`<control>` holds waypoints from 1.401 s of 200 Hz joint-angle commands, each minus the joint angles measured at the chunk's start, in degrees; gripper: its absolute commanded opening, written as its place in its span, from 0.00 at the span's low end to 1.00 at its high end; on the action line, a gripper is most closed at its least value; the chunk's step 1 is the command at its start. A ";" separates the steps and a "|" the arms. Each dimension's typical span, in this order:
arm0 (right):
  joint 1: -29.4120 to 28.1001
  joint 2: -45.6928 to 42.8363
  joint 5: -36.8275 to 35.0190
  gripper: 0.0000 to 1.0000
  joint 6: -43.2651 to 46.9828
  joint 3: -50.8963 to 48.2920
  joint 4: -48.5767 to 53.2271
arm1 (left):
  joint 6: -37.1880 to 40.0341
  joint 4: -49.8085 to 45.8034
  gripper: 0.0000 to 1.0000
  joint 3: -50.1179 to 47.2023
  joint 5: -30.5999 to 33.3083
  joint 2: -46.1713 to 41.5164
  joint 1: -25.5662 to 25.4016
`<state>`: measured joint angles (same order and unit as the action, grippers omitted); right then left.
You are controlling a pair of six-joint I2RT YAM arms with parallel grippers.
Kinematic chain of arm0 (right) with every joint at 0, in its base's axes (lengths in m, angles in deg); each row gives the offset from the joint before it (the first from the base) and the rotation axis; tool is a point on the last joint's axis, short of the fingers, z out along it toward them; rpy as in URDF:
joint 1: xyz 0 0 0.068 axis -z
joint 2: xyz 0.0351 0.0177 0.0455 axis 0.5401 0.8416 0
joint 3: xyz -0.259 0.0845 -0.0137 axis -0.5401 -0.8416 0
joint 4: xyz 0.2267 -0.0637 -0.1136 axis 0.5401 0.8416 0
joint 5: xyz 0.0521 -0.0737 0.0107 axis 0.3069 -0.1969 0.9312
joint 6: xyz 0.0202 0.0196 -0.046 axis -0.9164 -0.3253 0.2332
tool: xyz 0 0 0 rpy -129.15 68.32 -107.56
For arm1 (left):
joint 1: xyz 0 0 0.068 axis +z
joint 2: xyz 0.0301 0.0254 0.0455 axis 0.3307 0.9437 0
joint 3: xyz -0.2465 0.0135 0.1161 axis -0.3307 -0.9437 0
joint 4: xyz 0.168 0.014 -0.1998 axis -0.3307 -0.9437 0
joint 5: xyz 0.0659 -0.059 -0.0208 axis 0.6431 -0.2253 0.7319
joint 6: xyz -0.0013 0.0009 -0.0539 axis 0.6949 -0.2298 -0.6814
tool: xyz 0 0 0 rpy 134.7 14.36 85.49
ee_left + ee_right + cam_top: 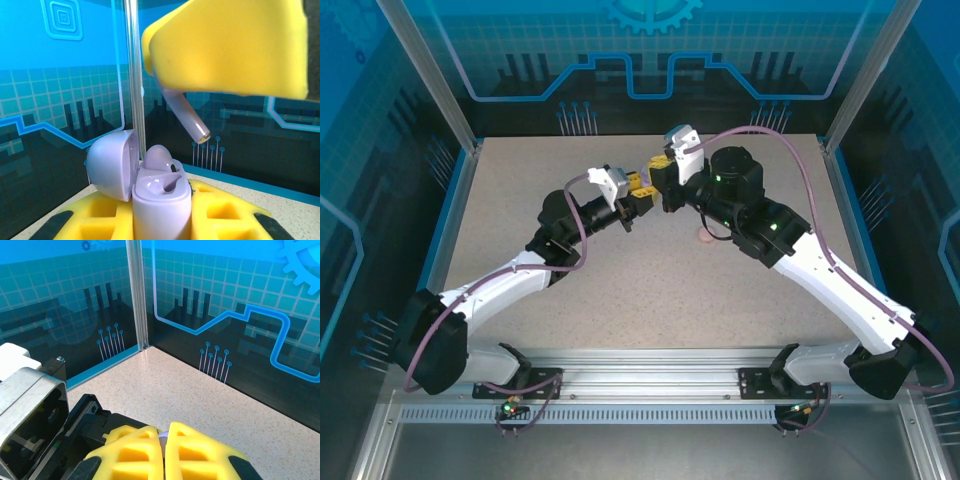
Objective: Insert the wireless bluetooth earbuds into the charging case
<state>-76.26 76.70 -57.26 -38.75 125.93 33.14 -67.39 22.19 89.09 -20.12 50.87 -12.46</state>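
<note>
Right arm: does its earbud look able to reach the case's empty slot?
Likely yes: the case has its lid open, one slot empty, nothing between it and the held earbud.

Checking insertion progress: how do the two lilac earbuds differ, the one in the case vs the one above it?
The seated earbud sits in the open case; the held earbud hangs above it, pinched in the right gripper. The seated earbud shows just its rounded head; the held earbud's stem is bare, slanting down. Both are lilac.

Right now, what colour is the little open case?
The case is lilac; the left wrist view shows it best.
</note>
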 commanded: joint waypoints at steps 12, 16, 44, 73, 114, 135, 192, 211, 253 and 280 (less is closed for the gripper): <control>-0.30 0.78 -0.49 0.01 0.73 -0.98 -2.83 | 1.38 2.17 0.00 2.24 -0.57 -1.11 -0.58; -0.29 0.87 -0.47 0.01 0.67 -1.04 -2.89 | 1.41 2.22 0.00 2.25 -0.57 -1.12 -0.61; 0.22 1.14 -0.77 0.00 0.21 -1.70 -3.28 | 1.23 2.25 0.00 2.14 -0.59 -1.69 -0.70; 0.76 1.33 -1.04 0.00 -0.05 -2.36 -3.48 | 1.21 2.26 0.00 1.95 -0.60 -2.25 -0.88; 1.63 1.02 -1.47 0.00 -0.36 -3.39 -3.88 | 1.58 2.08 0.00 1.88 -0.40 -2.66 -0.99; 1.82 0.76 -1.19 0.00 -0.41 -3.94 -4.13 | 1.69 1.85 0.00 1.88 -0.22 -2.70 -0.95; 1.80 0.03 4.70 0.00 0.93 -5.08 -3.72 | 1.58 1.38 0.00 2.07 1.17 -2.85 -0.97; 1.57 -0.34 5.44 0.02 1.03 -5.91 -3.71 | 1.58 1.32 0.00 2.08 1.78 -2.81 -0.97; 0.87 -0.45 6.56 0.06 1.20 -6.16 -3.55 | 1.52 0.72 0.00 2.39 2.06 -2.48 -1.00; 0.40 -0.03 6.79 0.09 1.62 -5.60 -3.53 | 1.15 0.60 0.00 2.30 2.26 -2.27 -1.01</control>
<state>-74.69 76.68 -54.01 -37.85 120.71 28.07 -67.37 20.37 89.20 -19.48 50.24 -13.11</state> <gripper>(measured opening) 0.087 0.220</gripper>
